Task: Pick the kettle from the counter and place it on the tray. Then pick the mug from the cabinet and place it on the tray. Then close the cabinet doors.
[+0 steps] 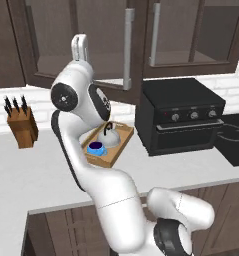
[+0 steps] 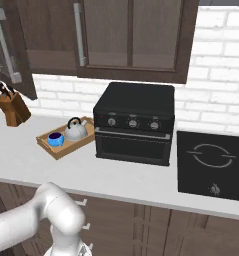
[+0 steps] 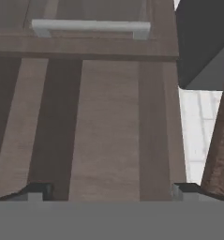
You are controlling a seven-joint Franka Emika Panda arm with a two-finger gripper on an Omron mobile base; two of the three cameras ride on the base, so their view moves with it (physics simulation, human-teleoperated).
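The wooden tray (image 1: 117, 150) (image 2: 46, 143) lies on the counter (image 1: 36, 175) left of the black oven. On it stand the silver kettle (image 1: 109, 134) (image 2: 76, 131) and the blue mug (image 1: 96, 148) (image 2: 55, 139). My gripper (image 1: 80, 44) is raised in front of the left cabinet door (image 1: 76, 30) (image 2: 13, 55), which stands swung out from the cabinet. The jaws are open and hold nothing. In the hand view the gripper (image 3: 108, 190) faces the dark brown cabinet's open left part at close range, with the right door's silver bar handle (image 3: 90, 26) beyond. The right door (image 1: 191, 35) (image 2: 136, 35) is shut.
A wooden knife block (image 1: 22, 127) (image 2: 12, 111) stands at the counter's left by the wall. The black oven box (image 1: 181, 117) (image 2: 135, 122) sits right of the tray, with a black cooktop (image 2: 211, 162) further right. Brown drawers run below the counter edge.
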